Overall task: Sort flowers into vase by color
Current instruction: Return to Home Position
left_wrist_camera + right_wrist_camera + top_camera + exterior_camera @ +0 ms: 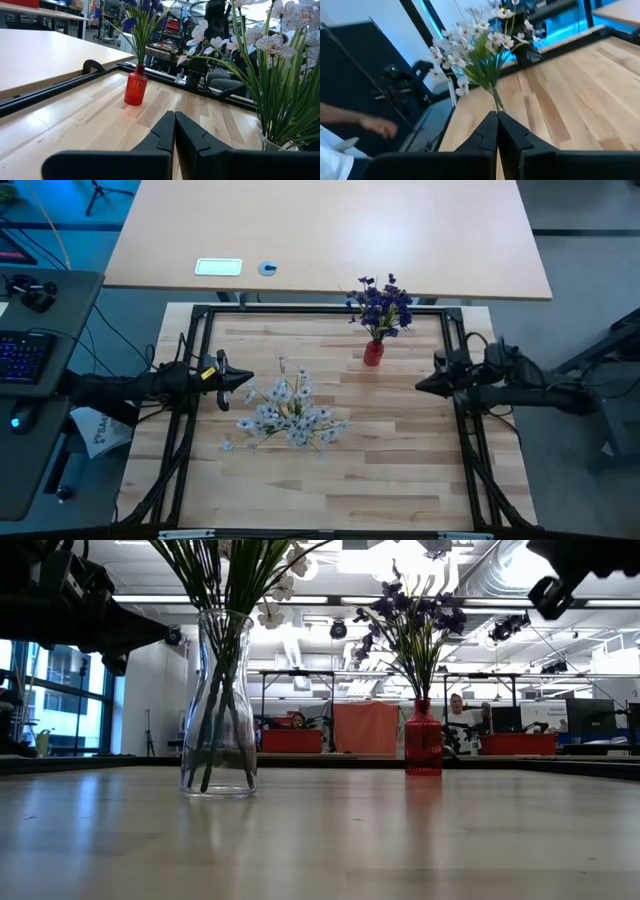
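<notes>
The white flowers (pixel 290 415) stand bunched in the clear vase (pixel 219 710), just beside the left claw (pixel 247 380) at its 4 o'clock. The right claw (pixel 420 386) is well apart, at 3 o'clock from them. Both claws are pressed together, empty. Purple flowers (pixel 380 305) fill the red vase (pixel 373 353), at 1 o'clock from the white ones. No stem lies loose on the table (pixel 400 480). Backing toward 9 o'clock looks safest for the left arm. From above, blossoms hide the clear vase.

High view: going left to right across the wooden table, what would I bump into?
First the left end effector → white flowers → purple flowers in the red vase → right end effector.
</notes>
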Robot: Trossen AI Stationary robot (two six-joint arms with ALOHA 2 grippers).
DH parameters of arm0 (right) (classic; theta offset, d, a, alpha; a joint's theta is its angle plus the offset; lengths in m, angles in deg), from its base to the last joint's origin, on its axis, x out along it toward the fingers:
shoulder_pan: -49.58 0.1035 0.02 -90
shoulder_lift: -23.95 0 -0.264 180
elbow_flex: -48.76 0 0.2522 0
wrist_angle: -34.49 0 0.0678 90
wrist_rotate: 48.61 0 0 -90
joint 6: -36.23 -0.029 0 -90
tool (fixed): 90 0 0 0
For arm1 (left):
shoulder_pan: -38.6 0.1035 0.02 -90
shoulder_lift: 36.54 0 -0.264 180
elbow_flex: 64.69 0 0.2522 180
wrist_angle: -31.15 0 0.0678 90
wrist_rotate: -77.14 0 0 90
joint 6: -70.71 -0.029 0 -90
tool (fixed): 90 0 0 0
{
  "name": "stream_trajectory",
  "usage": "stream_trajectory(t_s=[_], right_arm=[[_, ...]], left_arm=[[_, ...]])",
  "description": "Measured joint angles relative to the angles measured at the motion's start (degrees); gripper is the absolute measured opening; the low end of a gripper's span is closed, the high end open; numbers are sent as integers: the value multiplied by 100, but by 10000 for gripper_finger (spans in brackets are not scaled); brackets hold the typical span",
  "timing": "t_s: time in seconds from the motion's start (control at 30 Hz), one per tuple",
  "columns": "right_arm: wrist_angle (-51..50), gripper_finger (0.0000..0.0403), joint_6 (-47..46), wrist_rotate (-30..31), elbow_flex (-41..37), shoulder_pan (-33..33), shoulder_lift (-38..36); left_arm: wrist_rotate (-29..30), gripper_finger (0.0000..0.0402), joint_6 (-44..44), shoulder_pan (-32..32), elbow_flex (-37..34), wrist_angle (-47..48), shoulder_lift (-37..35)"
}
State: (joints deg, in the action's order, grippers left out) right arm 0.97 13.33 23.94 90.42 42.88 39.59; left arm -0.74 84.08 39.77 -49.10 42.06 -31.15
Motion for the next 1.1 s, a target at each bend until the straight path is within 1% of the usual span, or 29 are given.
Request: stream_trajectory(t_s=[0.13,0.27,0.47,0.67,0.8,0.93,1.03,1.1], right_arm=[[820,0,-18,-17,-740,0,-449],[1166,0,194,-15,-1223,0,-749],[1855,0,-53,-13,-1938,0,-1184],[2017,0,89,5,-2278,0,-1567],[2192,0,231,81,-2439,0,-1544],[2970,0,224,115,-2732,0,-1544],[3017,0,291,282,-2732,0,-1544],[3011,0,511,391,-2732,0,-1543]], left_arm=[[0,0,0,0,0,0,0],[0,0,0,0,0,0,0],[0,0,-2,0,0,1,0],[2,0,-2,0,0,2,0],[1,0,-2,0,2,2,0],[2,0,-2,0,2,9,1],[2,0,-2,0,2,7,0],[2,0,-4,0,2,7,2]])
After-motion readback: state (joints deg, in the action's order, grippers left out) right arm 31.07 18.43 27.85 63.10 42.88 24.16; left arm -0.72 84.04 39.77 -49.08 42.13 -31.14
